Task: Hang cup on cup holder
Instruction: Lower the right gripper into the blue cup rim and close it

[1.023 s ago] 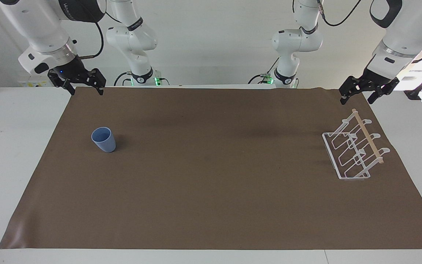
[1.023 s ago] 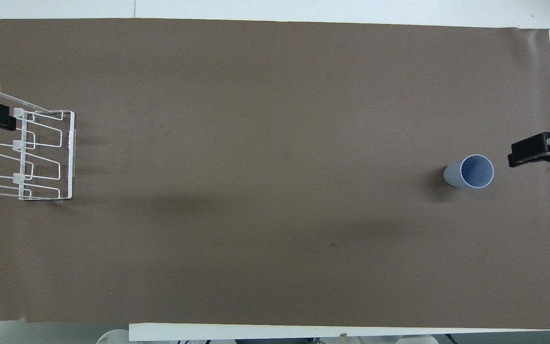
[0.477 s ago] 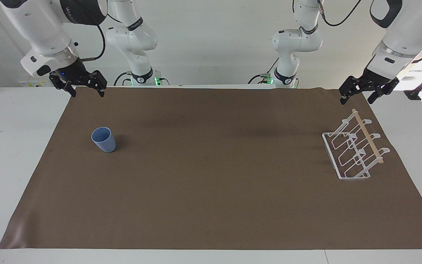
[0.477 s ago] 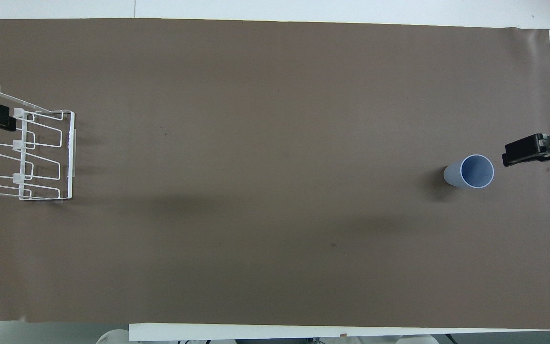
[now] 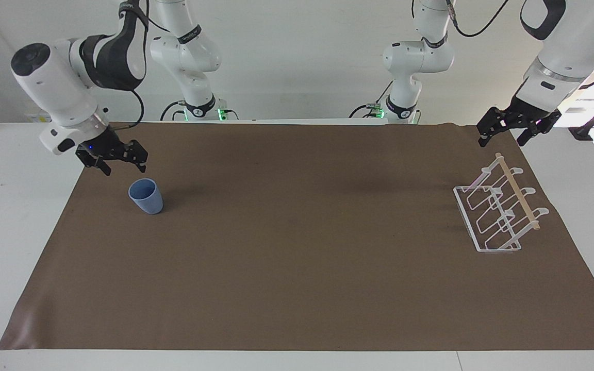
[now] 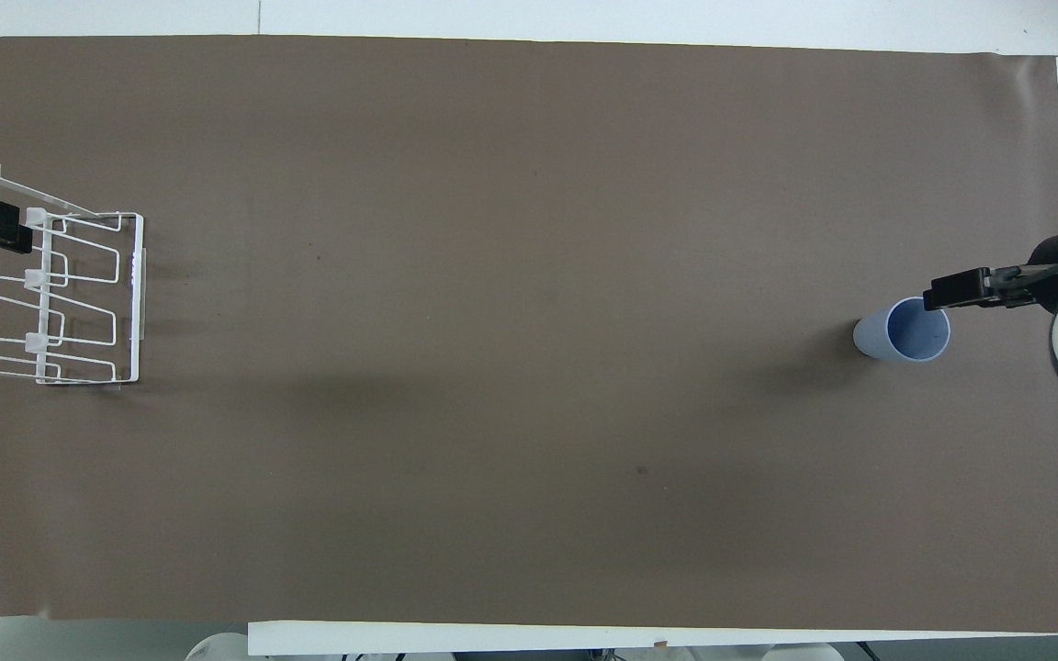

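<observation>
The right hand [image 5: 120, 164] has come down and in toward the cup [image 5: 146, 196] since 1 second ago: it then hung high over the brown mat's [image 5: 297, 268] corner at the right arm's end of the desk [image 5: 8, 216], and now it hangs lower, but still well above the cup, not touching it. Its fingers stand wide apart with nothing between them. In the overhead view one dark fingertip [image 6: 956, 294] now reaches to the cup's [image 6: 903, 329] rim, where before it stood clear of it.

The cup itself has not moved. It stands upright, mouth up, on the mat toward the right arm's end of the desk.

The left hand [image 5: 503, 135] waits where it was, raised above the mat's corner at the left arm's end, fingers spread wide and empty. The cup holder [image 5: 498, 211] sits unchanged on the mat below it, well apart from the cup, its wooden rod [image 5: 517, 191] across the top.
</observation>
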Robot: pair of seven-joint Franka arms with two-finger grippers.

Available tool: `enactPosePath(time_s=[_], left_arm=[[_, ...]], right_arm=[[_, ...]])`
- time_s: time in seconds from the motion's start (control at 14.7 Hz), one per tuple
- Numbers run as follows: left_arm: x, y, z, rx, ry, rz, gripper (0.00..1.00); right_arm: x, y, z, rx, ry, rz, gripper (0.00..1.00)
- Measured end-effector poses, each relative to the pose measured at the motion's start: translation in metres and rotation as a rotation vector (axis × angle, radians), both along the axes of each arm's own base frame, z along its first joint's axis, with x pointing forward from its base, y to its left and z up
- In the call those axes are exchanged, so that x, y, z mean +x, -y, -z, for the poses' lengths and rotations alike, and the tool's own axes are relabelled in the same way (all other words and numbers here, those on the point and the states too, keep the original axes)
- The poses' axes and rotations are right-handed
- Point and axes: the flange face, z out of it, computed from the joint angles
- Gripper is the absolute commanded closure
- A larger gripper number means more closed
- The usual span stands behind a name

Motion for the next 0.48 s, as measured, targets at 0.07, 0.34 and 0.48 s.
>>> enactPosePath(time_s=[0.07,0.34,0.48], left_arm=[[0.0,0.0,0.001,0.0,-0.001,0.0,0.01],[0.0,0.0,0.002,0.0,-0.006,0.0,0.01],[-0.001,0.0,0.003,0.001,-0.008,0.0,0.01]], right_arm=[[0.002,0.001,0.02,0.003,-0.003,-0.022,0.0],[0.004,0.007,0.05,0.014,-0.012,-0.1,0.0],[0.002,0.012,0.054,0.012,0.001,-0.115,0.0]])
